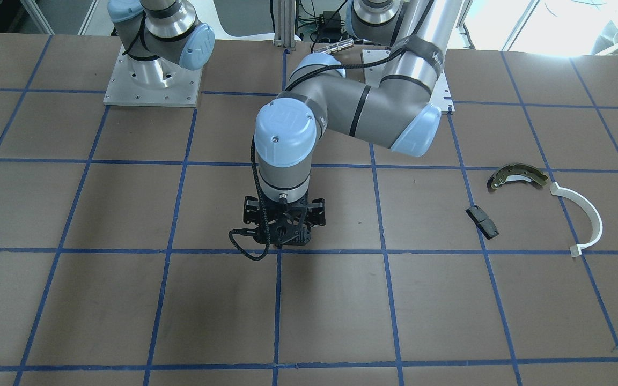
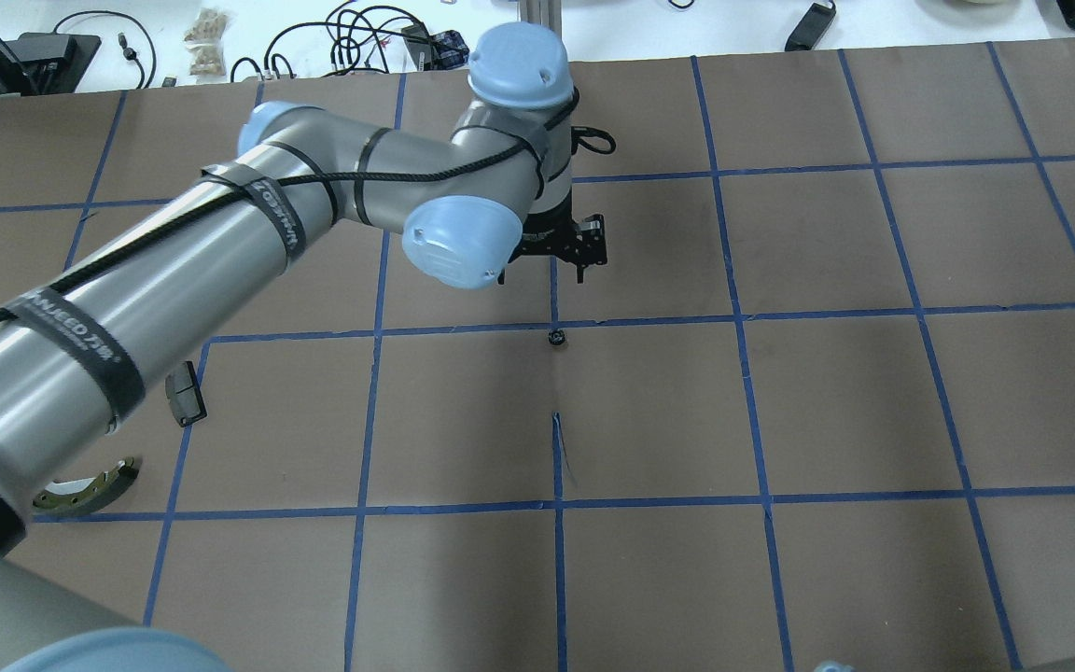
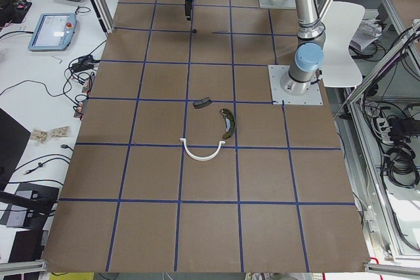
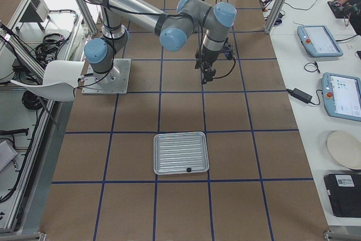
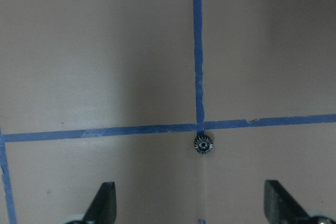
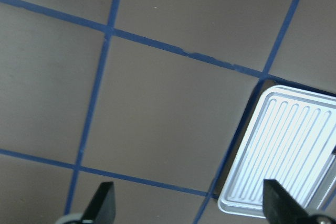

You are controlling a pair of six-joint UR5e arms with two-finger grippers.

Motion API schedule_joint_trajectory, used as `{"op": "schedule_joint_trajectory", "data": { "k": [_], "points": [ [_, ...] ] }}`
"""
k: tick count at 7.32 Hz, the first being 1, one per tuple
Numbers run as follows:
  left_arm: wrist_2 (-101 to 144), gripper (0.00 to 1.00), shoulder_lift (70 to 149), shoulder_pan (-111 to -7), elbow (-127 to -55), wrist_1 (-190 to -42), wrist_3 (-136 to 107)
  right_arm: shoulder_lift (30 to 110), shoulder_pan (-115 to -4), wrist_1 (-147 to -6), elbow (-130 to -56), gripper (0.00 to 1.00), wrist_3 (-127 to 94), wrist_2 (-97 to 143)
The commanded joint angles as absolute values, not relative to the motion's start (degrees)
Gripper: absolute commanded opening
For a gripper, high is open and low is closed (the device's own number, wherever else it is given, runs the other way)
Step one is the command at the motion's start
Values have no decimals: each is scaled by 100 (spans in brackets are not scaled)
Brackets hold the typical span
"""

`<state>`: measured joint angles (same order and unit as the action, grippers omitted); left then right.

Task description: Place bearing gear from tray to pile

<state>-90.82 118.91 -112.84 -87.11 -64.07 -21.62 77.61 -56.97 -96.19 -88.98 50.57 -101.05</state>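
Brown-papered worktop, blue tape grid. Toward the left end is the pile (image 3: 225, 124): olive brake shoe (image 1: 518, 177), white plastic arc (image 1: 582, 214) and black pad (image 1: 482, 221), lying loose, near one another but not touching.

Mid-worktop, the bearing gear (image 5: 202, 144) lies flat at a tape crossing, well apart from the pile and from the tray (image 6: 294, 145) toward the right end. My read is that this spot is within reach of both arms.

Just beyond it, the left gripper (image 5: 191, 203) hangs above the worktop with jaws spread wide and empty. The gear sits slightly ahead of the fingertips, so it looks lined up for a descent and pick.

The right gripper (image 6: 191, 203) is also spread wide and empty, over bare paper near the tray and out of the way.
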Motion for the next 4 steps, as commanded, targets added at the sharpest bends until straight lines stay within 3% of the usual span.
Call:
{"op": "schedule_joint_trajectory", "data": {
  "k": [1,3,4],
  "points": [
    [-9184,100,12304,-11495,-9068,-5750,-2495,7367,-4732,-10831,-9341,100,7047,-10143],
    [-9193,100,12435,-11505,-9281,-5249,-2496,6928,-4002,-11318,-9466,100,9209,-10142],
    [-9193,89,12445,-11505,-9238,-5247,-2505,6682,-3738,-11729,-9466,100,10238,-10143]
  ]
}}
